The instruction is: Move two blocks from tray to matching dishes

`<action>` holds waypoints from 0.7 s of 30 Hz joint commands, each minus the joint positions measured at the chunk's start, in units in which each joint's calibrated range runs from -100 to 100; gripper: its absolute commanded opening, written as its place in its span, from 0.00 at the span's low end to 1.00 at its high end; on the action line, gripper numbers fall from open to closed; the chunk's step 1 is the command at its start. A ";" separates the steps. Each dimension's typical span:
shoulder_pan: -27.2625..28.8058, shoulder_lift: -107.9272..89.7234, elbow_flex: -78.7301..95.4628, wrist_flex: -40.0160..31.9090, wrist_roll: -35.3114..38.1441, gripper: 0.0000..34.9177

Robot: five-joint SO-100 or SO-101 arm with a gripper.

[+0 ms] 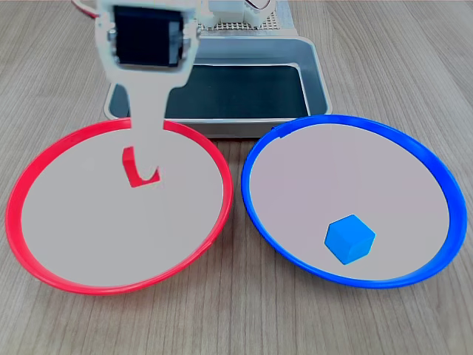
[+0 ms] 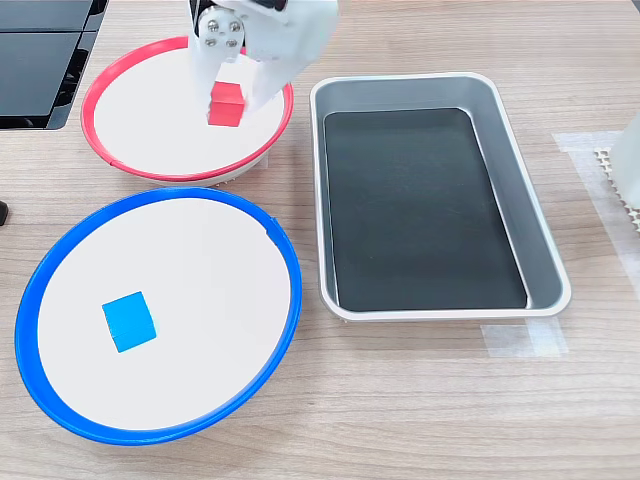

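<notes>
The wooden table [image 2: 420, 400] carries all items, and positions below are given relative to the tray [image 2: 545, 250], a grey metal tray with a black bottom that now holds nothing. In the second exterior view the red-rimmed dish [image 2: 120, 160] sits to the tray's upper left and the blue-rimmed dish [image 2: 285, 300] to its lower left; in the first exterior view both dishes lie in front of the tray, red rim [image 1: 44, 274] on the first exterior view's left, blue rim [image 1: 436, 177] on the first exterior view's right. The white arm reaches away from the tray over the red-rimmed dish. The gripper [image 2: 228, 103] is closed on the red block [image 2: 226, 104], which is pinched between the two white fingers; in the first exterior view only a sliver of the red block [image 1: 131, 168] shows behind one finger [image 1: 148, 111]. The block is over the dish interior; whether it touches the dish floor cannot be determined. The blue block [image 2: 129, 321] rests loose inside the blue-rimmed dish, well away from the tray. Risks, as judged: if the fingers part while the block is above the floor, it may bounce or roll toward the rim; the sloped dish may let it slide; a fast withdrawal could snag the block or nudge the dish. No brand, label or legible writing is visible on any item.
</notes>
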 commanded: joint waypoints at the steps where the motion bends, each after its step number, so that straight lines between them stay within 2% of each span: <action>1: 0.20 0.48 -2.15 -6.32 0.10 0.66; 3: 0.11 -1.14 -0.42 -8.13 -0.05 0.72; 4: 0.01 -2.76 0.85 -8.96 -0.15 0.70; 5: -0.08 -4.81 2.40 -9.87 -0.39 0.62; 7: -0.27 -10.61 6.95 -12.42 -1.51 0.40; 8: -0.46 -13.77 9.50 -13.50 -2.25 0.24; 9: -0.65 -18.97 13.78 -15.31 -3.86 0.01; 12: -1.49 -32.19 26.25 -18.70 -7.86 0.01; 17: -5.07 -64.09 59.48 -24.39 -13.87 0.00; 21: -6.48 -89.93 83.15 -23.90 -16.26 0.00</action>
